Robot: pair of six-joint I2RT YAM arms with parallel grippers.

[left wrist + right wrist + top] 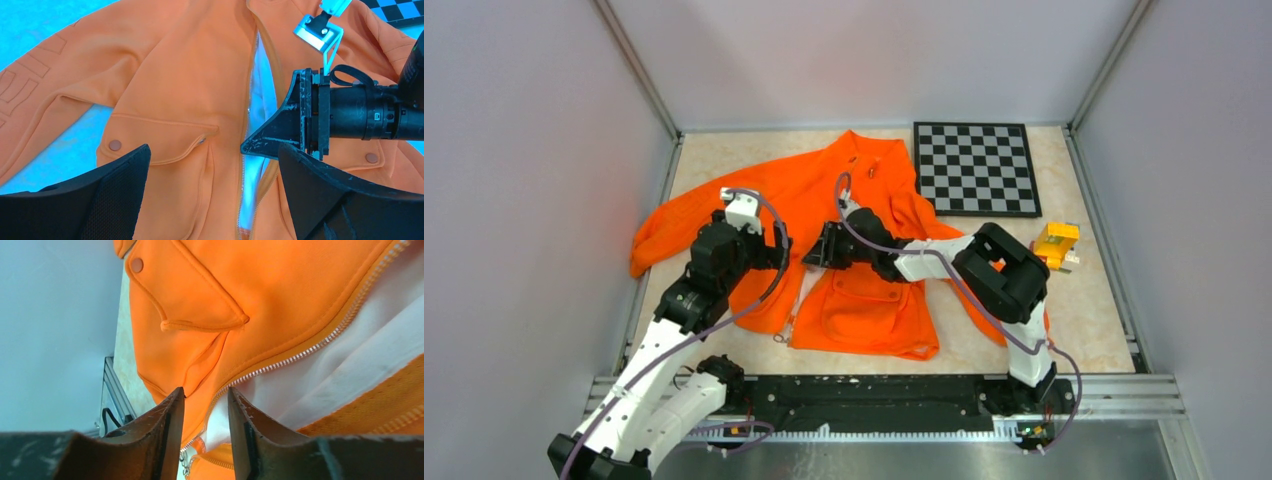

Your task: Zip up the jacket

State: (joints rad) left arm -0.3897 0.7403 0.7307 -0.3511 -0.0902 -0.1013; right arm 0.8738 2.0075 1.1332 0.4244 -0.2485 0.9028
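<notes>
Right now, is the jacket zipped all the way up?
No, the jacket gapes open down the front, with white lining showing between its zipper edges.

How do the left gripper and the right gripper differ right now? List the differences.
The left gripper stands wide open; the right gripper shows only a narrow gap. The left gripper is above the jacket, beside its opening; the right gripper sits at the zipper, tips by the white lining. Both are black and aimed at the unzipped front.
</notes>
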